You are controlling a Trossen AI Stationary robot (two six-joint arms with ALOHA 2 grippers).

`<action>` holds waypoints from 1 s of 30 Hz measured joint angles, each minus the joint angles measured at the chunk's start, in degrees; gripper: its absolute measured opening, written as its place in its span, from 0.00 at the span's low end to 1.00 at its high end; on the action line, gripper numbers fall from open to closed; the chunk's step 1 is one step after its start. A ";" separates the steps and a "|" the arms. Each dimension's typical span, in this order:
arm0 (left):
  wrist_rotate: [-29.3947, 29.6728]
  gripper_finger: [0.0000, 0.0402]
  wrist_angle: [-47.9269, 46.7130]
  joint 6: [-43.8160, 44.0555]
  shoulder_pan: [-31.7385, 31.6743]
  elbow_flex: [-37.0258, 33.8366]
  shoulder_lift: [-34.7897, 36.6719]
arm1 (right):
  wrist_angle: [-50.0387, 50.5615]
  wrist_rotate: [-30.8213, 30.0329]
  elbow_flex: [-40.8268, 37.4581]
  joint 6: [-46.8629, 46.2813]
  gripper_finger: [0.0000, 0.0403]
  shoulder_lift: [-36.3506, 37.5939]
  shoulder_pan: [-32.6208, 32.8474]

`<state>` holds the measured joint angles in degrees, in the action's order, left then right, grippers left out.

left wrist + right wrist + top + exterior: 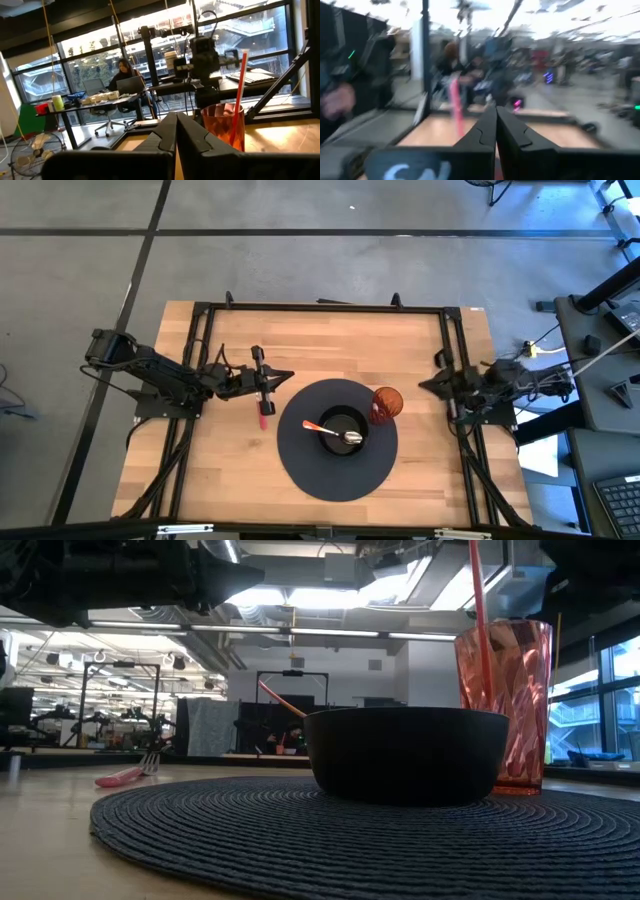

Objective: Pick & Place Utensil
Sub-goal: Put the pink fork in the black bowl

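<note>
From overhead I have the round dark woven placemat (300,465) sitting a little right of centre on the pale wooden table (420,350), with the black round bowl (338,423) on it. A metal spoon with an orange handle (335,432) lies in that bowl, its handle leaning out over the rim toward my left arm's side. Touching the bowl on the right arm's side is the translucent red plastic tumbler (387,403), with a red straw (478,595) standing in it. The utensil still on the bare wood is the pink-handled fork (263,416), lying just off the mat's edge; at table height I see it flat on the table, tines pointing toward the back of the table. My left gripper (285,377) hangs above the table close to the fork, off the mat, and its wrist camera shows the two dark fingers (165,137) pressed together with nothing between them. My right gripper (428,385) is moving at the right side of the table, near the tumbler, its fingers likewise closed flat against each other and empty.
</note>
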<state>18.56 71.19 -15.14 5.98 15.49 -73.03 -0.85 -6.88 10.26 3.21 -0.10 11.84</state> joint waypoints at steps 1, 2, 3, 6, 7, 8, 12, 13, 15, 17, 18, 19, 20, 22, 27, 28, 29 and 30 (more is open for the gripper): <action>-0.01 0.01 -0.24 -0.01 0.02 0.00 0.00 | -0.42 1.47 -1.51 0.02 0.01 0.00 0.00; 0.03 0.01 -0.40 -0.04 0.02 0.00 0.00 | -0.83 2.46 -2.74 0.01 0.01 0.00 0.02; 0.40 0.01 -0.53 -0.02 0.02 0.00 0.00 | -2.04 2.48 -3.61 -0.07 0.01 -0.02 0.02; 2.19 0.00 -0.76 0.00 0.00 0.00 0.00 | -3.08 1.21 -5.14 0.11 0.01 0.02 0.02; 2.51 0.00 -0.76 0.00 0.00 0.00 0.00 | -3.14 0.70 -5.13 0.15 0.01 -0.10 0.02; 2.75 0.00 -0.76 0.00 0.00 0.00 0.00 | -2.81 0.54 -5.14 0.24 0.01 -0.11 0.02; 2.62 0.02 -0.78 0.64 0.01 0.00 0.00 | -0.93 0.60 -5.03 -0.03 0.01 -0.13 0.02; 2.61 0.02 -0.78 0.87 0.02 0.00 0.00 | 0.72 0.62 -5.03 -0.27 0.01 -0.13 0.02; 2.63 0.02 -0.78 0.90 0.02 0.00 0.00 | 3.15 0.60 -5.05 -1.08 0.01 -0.13 0.02; 2.61 0.01 -0.78 0.90 0.00 0.00 0.00 | 3.88 0.54 -5.05 -1.28 0.01 -0.13 0.02; 2.61 0.01 -0.84 0.90 0.02 0.00 0.00 | 3.91 0.53 -5.05 -1.26 0.01 -0.13 0.02; 2.61 0.01 -1.03 0.90 0.02 0.00 0.00 | 3.79 0.53 -5.05 -1.25 0.01 -0.13 0.02; 2.62 0.01 -1.30 0.90 0.00 0.00 0.00 | 3.68 0.49 -5.05 -1.25 0.01 -0.13 0.02; 2.61 0.00 -1.89 0.90 0.00 0.00 0.00 | 3.72 0.47 -5.05 -1.25 0.01 -0.13 0.02; 3.79 0.01 -5.04 3.36 -0.15 0.00 0.00 | 3.74 0.47 -5.06 -1.23 0.01 -0.13 0.02; 4.49 0.00 -5.89 3.92 -0.26 0.00 0.00 | 3.74 0.47 -5.05 -1.23 0.01 -0.13 0.02; 5.30 0.00 -6.65 4.07 -0.45 0.00 0.00 | 3.74 0.46 -5.05 -1.23 0.01 -0.13 0.02; 6.01 0.00 -7.36 4.14 -0.58 0.00 0.00 | 3.74 0.45 -5.05 -1.23 0.01 -0.13 0.02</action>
<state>24.57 63.83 -11.00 5.40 15.49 -73.03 2.90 -6.43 5.21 1.98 -0.23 11.86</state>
